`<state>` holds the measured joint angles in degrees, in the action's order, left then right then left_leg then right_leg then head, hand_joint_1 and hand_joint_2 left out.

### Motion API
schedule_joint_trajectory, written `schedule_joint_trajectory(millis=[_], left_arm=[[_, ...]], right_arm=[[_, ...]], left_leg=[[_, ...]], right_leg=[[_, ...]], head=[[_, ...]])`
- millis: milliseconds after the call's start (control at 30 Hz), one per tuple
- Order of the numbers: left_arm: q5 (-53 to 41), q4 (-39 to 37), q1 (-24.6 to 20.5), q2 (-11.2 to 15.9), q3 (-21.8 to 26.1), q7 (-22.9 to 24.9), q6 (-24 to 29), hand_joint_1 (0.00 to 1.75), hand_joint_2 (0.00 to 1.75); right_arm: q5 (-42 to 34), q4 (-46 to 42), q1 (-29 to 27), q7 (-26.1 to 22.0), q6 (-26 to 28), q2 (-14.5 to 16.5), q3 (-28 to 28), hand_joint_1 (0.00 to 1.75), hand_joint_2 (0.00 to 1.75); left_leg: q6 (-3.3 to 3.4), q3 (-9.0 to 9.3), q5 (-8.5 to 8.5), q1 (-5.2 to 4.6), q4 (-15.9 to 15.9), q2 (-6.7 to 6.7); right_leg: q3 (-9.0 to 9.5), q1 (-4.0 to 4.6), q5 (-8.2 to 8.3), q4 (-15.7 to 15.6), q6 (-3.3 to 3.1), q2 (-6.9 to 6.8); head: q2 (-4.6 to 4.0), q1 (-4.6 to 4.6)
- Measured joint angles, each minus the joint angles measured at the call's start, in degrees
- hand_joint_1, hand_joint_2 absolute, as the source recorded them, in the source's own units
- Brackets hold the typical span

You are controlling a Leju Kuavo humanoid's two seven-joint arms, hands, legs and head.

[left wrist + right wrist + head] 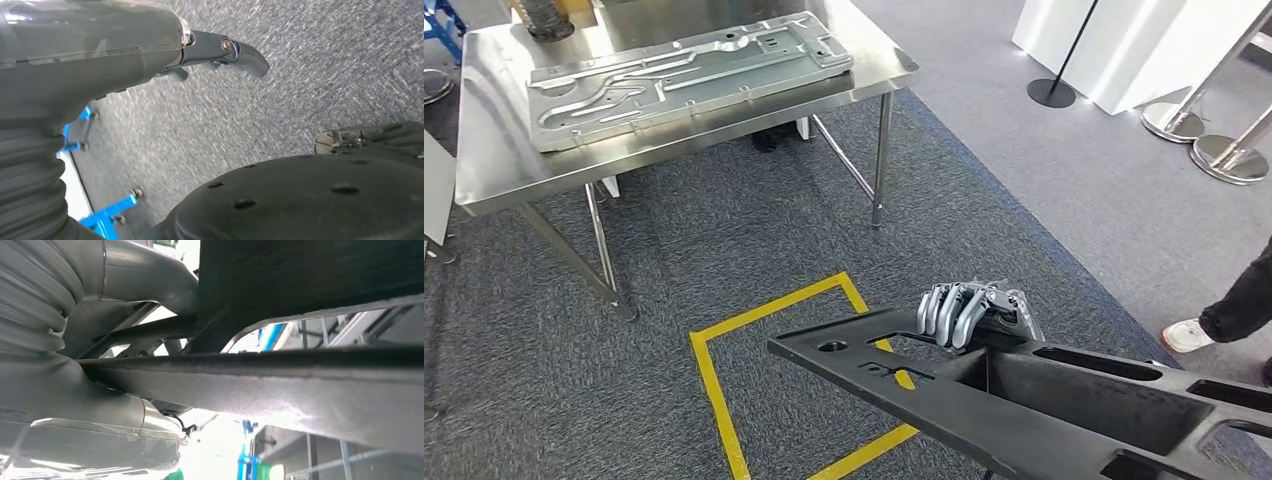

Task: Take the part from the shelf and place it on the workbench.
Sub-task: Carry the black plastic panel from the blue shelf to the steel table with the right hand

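A long black part [1024,400] with several cut-outs runs from the lower right toward the middle of the head view, above the carpet. My right hand [974,310] grips its far edge, fingers curled over the rim. In the right wrist view the part [300,385] crosses close in front of my right hand [75,370], which holds it. The steel workbench [494,170] stands ahead at the upper left, some way beyond the part's tip. My left hand [100,45] hangs over the carpet with nothing in it, its fingers [245,55] apart.
A large stamped grey metal panel [684,75] covers much of the workbench top. A yellow taped square [714,390] marks the carpet below the part. A person's shoe [1189,335] is at the right. Stanchion bases [1229,155] stand at the far right. A blue frame [107,212] is near my left side.
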<state>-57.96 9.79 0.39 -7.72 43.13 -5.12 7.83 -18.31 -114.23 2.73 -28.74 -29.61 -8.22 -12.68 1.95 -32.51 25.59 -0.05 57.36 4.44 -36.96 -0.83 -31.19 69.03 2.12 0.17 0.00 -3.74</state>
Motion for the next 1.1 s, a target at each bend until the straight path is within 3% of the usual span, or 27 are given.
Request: schedule_joint_trajectory(millis=[67, 100, 167, 200, 267, 300, 367, 400, 433, 500, 533, 567, 633, 700, 833, 900, 967, 1000, 1033, 1100], left_arm=[[0.2, 0.0, -0.1, 0.0, 0.1, 0.0, 0.1, 0.00, 1.75], [0.2, 0.0, -0.1, -0.1, 0.1, 0.0, 0.1, 0.00, 1.75], [0.2, 0.0, -0.1, -0.1, 0.1, 0.0, 0.1, 0.00, 1.75], [0.2, 0.0, -0.1, -0.1, 0.2, 0.1, 0.1, 0.00, 1.75], [0.1, 0.0, -0.3, 0.0, 0.5, 0.7, 0.2, 0.00, 1.75], [0.0, 0.0, -0.4, 0.0, 0.7, 1.1, 0.2, 0.00, 1.75], [-0.4, 0.0, -0.4, 0.1, 1.0, 1.6, 0.1, 0.00, 1.75], [-0.6, -0.1, -0.4, 0.1, 1.0, 1.6, 0.0, 0.00, 1.75], [-0.7, -0.1, -0.4, 0.1, 1.0, 1.6, -0.1, 0.00, 1.75], [-0.9, -0.1, -0.4, 0.3, 1.1, 1.6, -0.2, 0.00, 1.75], [-1.0, 0.0, -0.4, 0.4, 1.1, 1.6, -0.2, 0.00, 1.75], [-1.0, 0.0, -0.3, 0.7, 1.1, 1.6, -0.1, 0.00, 1.75], [-1.2, 0.0, -0.1, 1.2, 1.0, 1.5, 0.1, 0.00, 1.75], [-1.3, 0.1, -0.3, 1.6, 1.1, 1.1, 0.3, 0.00, 1.75], [-1.6, 0.3, -2.6, 2.0, 1.1, -0.1, 0.5, 0.00, 1.75], [-1.7, 0.4, -3.5, 2.1, 1.1, -0.4, 0.5, 0.00, 1.75], [-1.9, 0.5, -4.1, 2.1, 1.1, -0.5, 0.4, 0.00, 1.75], [-2.0, 0.5, -4.3, 2.1, 1.1, -0.4, 0.3, 0.00, 1.75], [-2.0, 0.5, -4.5, 2.1, 1.1, -0.4, 0.2, 0.00, 1.75], [-2.0, 0.5, -4.8, 2.1, 1.1, -0.3, 0.0, 0.00, 1.75]], right_arm=[[0.0, 0.1, 0.0, 0.2, -0.2, 0.1, 0.1, 1.31, 1.75], [0.0, 0.1, 0.0, 0.2, -0.2, 0.1, 0.2, 1.31, 1.75], [0.0, 0.1, 0.0, 0.2, -0.2, 0.1, 0.2, 1.31, 1.75], [0.0, 0.2, 0.1, 0.3, -0.2, 0.1, 0.2, 1.31, 1.75], [0.3, 0.3, 0.1, 0.4, 0.0, 0.3, 0.6, 1.31, 1.75], [0.5, 0.3, 0.1, 0.4, 0.3, 0.4, 0.9, 1.31, 1.75], [0.9, 0.2, -0.1, 0.4, 0.9, 0.7, 1.5, 1.31, 1.75], [1.0, 0.1, -0.3, 0.4, 1.2, 0.7, 1.7, 1.31, 1.75], [1.0, 0.0, -0.6, 0.4, 1.3, 0.8, 1.9, 1.31, 1.75], [0.9, -0.2, -1.2, 0.4, 1.7, 0.9, 2.2, 1.31, 1.75], [0.8, -0.2, -1.3, 0.5, 1.8, 1.0, 2.3, 1.31, 1.75], [0.7, -0.2, -1.4, 0.4, 1.8, 1.2, 2.4, 1.31, 1.75], [0.4, -0.3, -1.5, 0.3, 1.9, 1.4, 2.5, 1.31, 1.75], [0.4, -0.3, -1.7, 0.0, 2.1, 1.6, 2.6, 1.31, 1.75], [0.7, -0.5, -2.2, -0.6, 2.5, 1.6, 3.0, 1.31, 1.75], [0.7, -0.7, -2.5, -0.8, 2.6, 1.7, 3.3, 1.31, 1.75], [0.8, -0.8, -2.9, -0.9, 2.6, 1.8, 3.5, 1.31, 1.75], [0.8, -0.8, -3.1, -0.9, 2.6, 1.9, 3.5, 1.31, 1.75], [0.8, -0.8, -3.2, -0.9, 2.6, 2.0, 3.6, 1.31, 1.75], [0.8, -0.8, -3.3, -0.9, 2.5, 2.1, 3.6, 1.31, 1.75]], left_leg=[[-0.17, 0.06, 0.03, 0.02, 0.2, 1.09], [-0.22, 0.06, 0.04, 0.03, 0.3, 1.34], [-0.25, 0.05, 0.05, 0.04, 0.3, 1.44], [-0.33, -0.02, 0.03, 0.11, 0.3, 1.57], [-1.20, -0.53, -0.14, 0.16, 0.3, 2.75], [-1.77, -0.92, 0.04, 0.08, 0.6, 2.53], [-2.71, -2.71, 2.32, -0.17, 4.0, 0.12], [-2.93, -4.25, 4.37, -0.19, 7.5, -1.73], [-3.14, -6.06, 6.44, -0.17, 11.5, -2.70], [-3.39, -8.23, 8.20, -0.07, 16.8, -3.21], [-3.41, -7.74, 7.40, 0.01, 16.3, -3.23], [-3.30, -6.15, 5.72, 0.09, 13.5, -3.27], [-2.71, -1.53, 2.25, -0.04, 4.9, -3.75], [-2.04, 0.89, 1.01, -0.32, 0.2, -4.21], [-0.97, 1.05, 0.49, -0.06, -1.0, -3.69], [-0.60, 1.27, 0.21, 0.22, -1.4, -3.64], [-0.49, 1.19, 0.22, 0.23, -1.3, -3.63], [-0.50, 1.16, 0.25, 0.23, -1.3, -3.58], [-0.55, 1.16, 0.31, 0.24, -1.2, -3.48], [-0.84, 1.24, 0.57, 0.32, -0.8, -3.18]], right_leg=[[3.18, -0.06, 3.51, -6.7, -0.26, 0.86], [4.03, -0.07, 4.31, -8.4, -0.33, 1.21], [4.38, -0.09, 4.56, -9.2, -0.36, 1.51], [4.58, -0.16, 4.30, -9.6, -0.31, 2.36], [4.90, -0.14, 4.15, -10.9, -0.81, 3.37], [5.05, -0.19, 4.09, -11.4, -1.25, 3.41], [5.27, -0.28, 4.40, -12.0, -2.30, 1.70], [5.31, -0.20, 4.38, -12.1, -2.51, 1.11], [5.28, -0.14, 4.34, -12.1, -2.65, 0.51], [5.24, -0.01, 4.29, -12.1, -2.70, -0.50], [5.25, 0.05, 4.28, -12.0, -2.71, -0.83], [5.32, 0.11, 4.25, -12.0, -2.68, -1.05], [5.51, 0.29, 4.12, -12.0, -2.50, -1.26], [5.50, 0.48, 4.05, -11.9, -2.05, -1.40], [5.14, 0.54, 3.27, -10.9, -0.87, -1.61], [2.70, 0.36, 0.16, -5.5, -0.42, -0.90], [-1.31, 0.14, -3.27, 2.4, -0.05, -0.59], [-2.61, 0.01, -3.68, 4.7, 0.10, -0.56], [-2.85, -0.13, -2.91, 4.8, 0.21, -0.55], [0.04, -0.42, 1.32, -1.7, 0.28, -0.48]], head=[[0.00, 0.00], [0.00, 0.00], [0.00, 0.00], [0.00, 0.00], [0.00, 0.00], [0.00, 0.00], [0.00, -0.01], [0.00, -0.02], [0.00, -0.02], [0.00, -0.02], [0.00, -0.02], [0.00, -0.02], [0.00, -0.02], [0.00, -0.02], [0.00, -0.01], [0.00, 0.00], [0.00, 0.00], [0.00, 0.00], [0.00, 0.00], [0.00, 0.00]])
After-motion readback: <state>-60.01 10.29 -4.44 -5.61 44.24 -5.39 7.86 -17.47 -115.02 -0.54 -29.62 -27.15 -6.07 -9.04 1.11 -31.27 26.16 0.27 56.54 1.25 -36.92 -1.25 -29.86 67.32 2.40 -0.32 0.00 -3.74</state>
